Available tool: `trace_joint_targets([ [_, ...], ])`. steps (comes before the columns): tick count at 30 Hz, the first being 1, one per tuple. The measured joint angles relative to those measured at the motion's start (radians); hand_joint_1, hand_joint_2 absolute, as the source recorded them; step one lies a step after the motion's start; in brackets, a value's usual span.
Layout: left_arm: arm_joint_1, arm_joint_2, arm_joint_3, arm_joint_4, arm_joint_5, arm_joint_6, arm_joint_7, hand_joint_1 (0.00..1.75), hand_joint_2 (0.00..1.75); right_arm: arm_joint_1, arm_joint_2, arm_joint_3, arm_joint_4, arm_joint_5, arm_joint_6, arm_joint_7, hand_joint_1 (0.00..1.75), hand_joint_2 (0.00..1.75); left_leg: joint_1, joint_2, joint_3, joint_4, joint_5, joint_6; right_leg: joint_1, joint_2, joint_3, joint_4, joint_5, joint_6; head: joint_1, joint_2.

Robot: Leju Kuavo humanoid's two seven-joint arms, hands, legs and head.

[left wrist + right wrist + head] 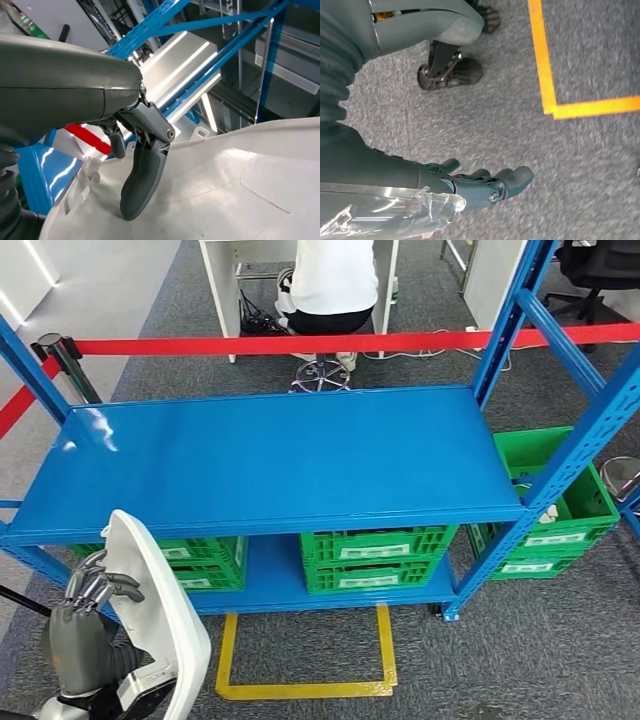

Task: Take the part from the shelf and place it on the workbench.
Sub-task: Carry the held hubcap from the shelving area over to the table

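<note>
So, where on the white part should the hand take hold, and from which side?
Probably where the left hand already holds it: at the long rounded edge of the white part, coming from the part's left side. The panel is broad, thin and smoothly curved, standing on edge, so the fingers wrap over the rim while the thumb presses on the inner face.

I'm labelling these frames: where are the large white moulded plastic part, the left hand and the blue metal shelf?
Large white moulded plastic part (162,615): head view, broad face.
Left hand (90,615): head view, back of hand.
Blue metal shelf (302,455): head view, bare top board.
</note>
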Motion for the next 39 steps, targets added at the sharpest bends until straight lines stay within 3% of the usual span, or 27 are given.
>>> trace_joint_targets([
  [2,-0.001,-0.002,0.000,0.004,0.000,0.003,-0.003,1.75,1.75,0.000,0.001,-0.003,0.000,0.000,-0.005,0.000,0.00,1.75,0.005,-0.001,-0.036,0.121,-0.104,-0.012,-0.001,-0.002,-0.025,0.001,0.023,-0.007,-0.002,0.000],
  [3,-0.002,-0.003,0.001,0.007,0.000,0.007,-0.007,1.75,1.75,0.001,0.002,-0.005,0.000,0.001,-0.009,0.000,0.00,1.75,0.007,-0.001,-0.050,0.183,-0.137,-0.016,0.000,-0.002,-0.040,0.002,0.036,-0.006,-0.002,0.000],
  [4,-0.004,-0.004,0.002,0.010,0.001,0.011,-0.011,1.75,1.75,0.003,0.004,-0.006,0.000,0.003,-0.016,0.000,0.00,1.75,0.009,-0.001,-0.051,0.224,-0.147,-0.019,-0.001,-0.003,-0.056,0.003,0.049,-0.004,-0.002,0.000],
  [5,-0.006,-0.004,0.002,0.013,0.002,0.015,-0.014,1.75,1.75,0.004,0.005,-0.007,0.000,0.007,-0.025,0.001,0.00,1.75,0.010,0.000,-0.037,0.233,-0.134,-0.020,-0.001,-0.003,-0.072,0.004,0.062,-0.002,-0.002,0.000],
  [7,-0.011,-0.007,0.004,0.018,0.005,0.022,-0.020,1.75,1.75,0.005,0.008,-0.007,0.000,0.019,-0.047,0.005,0.00,1.75,0.012,-0.001,0.045,0.144,-0.078,-0.019,-0.002,-0.003,-0.100,0.006,0.084,0.005,-0.002,0.000],
  [9,-0.019,-0.010,0.007,0.021,0.008,0.028,-0.025,1.75,1.75,0.004,0.009,-0.007,0.000,0.031,-0.072,0.012,0.00,1.75,0.012,-0.002,0.151,-0.006,-0.067,-0.012,0.000,-0.002,-0.117,0.008,0.103,0.014,-0.002,0.000],
  [10,-0.022,-0.012,0.008,0.022,0.010,0.030,-0.026,1.75,1.75,0.004,0.010,-0.007,0.000,0.035,-0.083,0.014,0.00,1.75,0.010,-0.003,0.181,-0.056,-0.074,-0.006,0.001,-0.001,-0.121,0.007,0.112,0.019,-0.002,0.000],
  [11,-0.024,-0.013,0.009,0.023,0.010,0.032,-0.028,1.75,1.75,0.004,0.011,-0.007,0.000,0.038,-0.091,0.015,0.00,1.75,0.008,-0.004,0.195,-0.084,-0.082,0.000,0.000,-0.001,-0.123,0.005,0.122,0.025,-0.002,0.000],
  [13,-0.025,-0.015,0.012,0.027,0.012,0.034,-0.030,1.75,1.75,0.007,0.011,-0.007,0.000,0.042,-0.113,0.016,0.00,1.75,0.004,-0.002,0.186,-0.089,-0.072,0.018,-0.004,-0.001,-0.125,0.002,0.135,0.039,-0.002,0.000],
  [14,-0.026,-0.016,0.014,0.030,0.012,0.035,-0.030,1.75,1.75,0.009,0.012,-0.007,0.000,0.044,-0.133,0.016,0.00,1.75,0.004,-0.001,0.179,-0.089,-0.063,0.027,-0.006,-0.001,-0.131,0.009,0.124,0.044,-0.001,0.000],
  [15,-0.027,-0.019,0.016,0.032,0.012,0.037,-0.030,1.75,1.75,0.010,0.014,-0.007,0.000,0.048,-0.159,0.015,0.00,1.75,0.005,0.001,0.169,-0.090,-0.052,0.035,-0.007,-0.001,-0.143,0.038,0.090,0.049,0.001,0.000],
  [18,-0.027,-0.025,0.021,0.037,0.012,0.044,-0.030,1.75,1.75,0.012,0.021,-0.007,0.000,0.055,-0.187,0.012,0.00,1.75,0.004,0.003,0.124,-0.090,-0.014,0.045,-0.007,-0.002,-0.199,0.233,-0.060,0.057,0.005,0.000],
  [19,-0.027,-0.026,0.022,0.040,0.012,0.046,-0.030,1.75,1.75,0.011,0.021,-0.007,0.000,0.055,-0.180,0.011,0.00,1.75,0.002,0.004,0.107,-0.089,-0.001,0.045,-0.007,-0.002,-0.205,0.288,-0.077,0.058,0.005,0.000],
  [20,-0.027,-0.026,0.024,0.042,0.012,0.048,-0.030,1.75,1.75,0.012,0.021,-0.007,0.000,0.055,-0.176,0.010,0.00,1.75,0.001,0.004,0.091,-0.088,0.011,0.044,-0.007,-0.002,-0.195,0.311,-0.070,0.058,0.005,0.000],
  [21,-0.027,-0.027,0.025,0.045,0.012,0.049,-0.030,1.75,1.75,0.012,0.021,-0.007,0.000,0.055,-0.174,0.009,0.00,1.75,0.000,0.004,0.076,-0.087,0.023,0.043,-0.006,-0.002,-0.168,0.300,-0.047,0.057,0.005,0.000],
  [23,-0.027,-0.028,0.028,0.049,0.012,0.050,-0.030,1.75,1.75,0.010,0.021,-0.007,0.000,0.055,-0.171,0.009,0.00,1.75,-0.001,0.004,0.051,-0.083,0.043,0.036,-0.006,-0.002,-0.060,0.169,-0.007,0.053,0.005,0.000],
  [25,-0.028,-0.028,0.030,0.051,0.014,0.050,-0.030,1.75,1.75,0.005,0.023,-0.007,0.000,0.055,-0.160,0.008,0.00,1.75,-0.003,0.004,0.036,-0.077,0.060,0.026,-0.004,0.000,0.040,0.018,-0.021,0.048,0.004,0.000],
  [26,-0.028,-0.029,0.031,0.052,0.015,0.051,-0.031,1.75,1.75,0.003,0.023,-0.007,0.000,0.054,-0.149,0.007,0.00,1.75,-0.003,0.005,0.032,-0.075,0.069,0.021,-0.001,0.002,0.059,-0.019,-0.034,0.044,0.003,0.000],
  [28,-0.029,-0.030,0.033,0.055,0.017,0.051,-0.032,1.75,1.75,0.004,0.025,-0.007,0.000,0.051,-0.124,0.006,0.00,1.75,-0.001,0.005,0.027,-0.075,0.082,0.010,0.001,0.001,0.049,-0.025,-0.028,0.028,0.002,0.000],
  [29,-0.029,-0.030,0.034,0.057,0.018,0.051,-0.033,1.75,1.75,0.005,0.026,-0.007,0.000,0.049,-0.114,0.006,0.00,1.75,0.001,0.004,0.021,-0.069,0.071,0.003,0.001,-0.001,0.041,-0.024,-0.020,0.018,0.002,0.000],
  [31,-0.029,-0.031,0.035,0.061,0.020,0.052,-0.033,1.75,1.75,0.005,0.027,-0.008,0.000,0.047,-0.102,0.006,0.00,1.75,0.004,0.002,-0.005,-0.004,-0.005,-0.010,-0.002,-0.005,0.021,-0.024,0.002,0.001,-0.002,0.000],
  [33,-0.030,-0.031,0.036,0.065,0.020,0.052,-0.033,1.75,1.75,0.005,0.027,-0.009,0.000,0.046,-0.097,0.006,0.00,1.75,0.006,0.002,-0.044,0.134,-0.106,-0.019,-0.001,-0.006,-0.005,-0.023,0.026,-0.005,-0.004,0.000],
  [34,-0.030,-0.031,0.036,0.067,0.020,0.052,-0.033,1.75,1.75,0.006,0.027,-0.010,0.000,0.046,-0.095,0.006,0.00,1.75,0.007,0.002,-0.056,0.193,-0.131,-0.022,-0.001,-0.006,-0.019,-0.022,0.038,-0.005,-0.004,0.000],
  [35,-0.030,-0.031,0.036,0.069,0.020,0.052,-0.033,1.75,1.75,0.007,0.027,-0.011,0.000,0.046,-0.094,0.006,0.00,1.75,0.008,0.002,-0.053,0.225,-0.133,-0.023,0.000,-0.006,-0.035,-0.021,0.050,-0.003,-0.004,0.000],
  [36,-0.030,-0.031,0.037,0.071,0.021,0.052,-0.033,1.75,1.75,0.007,0.027,-0.012,0.000,0.046,-0.093,0.006,0.00,1.75,0.009,0.002,-0.033,0.217,-0.115,-0.023,-0.001,-0.006,-0.050,-0.020,0.061,-0.001,-0.004,0.000],
  [37,-0.030,-0.031,0.037,0.072,0.021,0.052,-0.033,1.75,1.75,0.008,0.027,-0.013,0.000,0.045,-0.090,0.006,0.00,1.75,0.009,0.002,0.007,0.171,-0.087,-0.022,-0.001,-0.006,-0.063,-0.019,0.070,0.002,-0.004,0.000],
  [39,-0.033,-0.032,0.037,0.073,0.021,0.052,-0.034,1.75,1.75,0.007,0.027,-0.016,0.000,0.045,-0.082,0.006,0.00,1.75,0.009,0.001,0.115,0.016,-0.050,-0.017,-0.001,-0.006,-0.083,-0.018,0.087,0.011,-0.004,0.000],
])
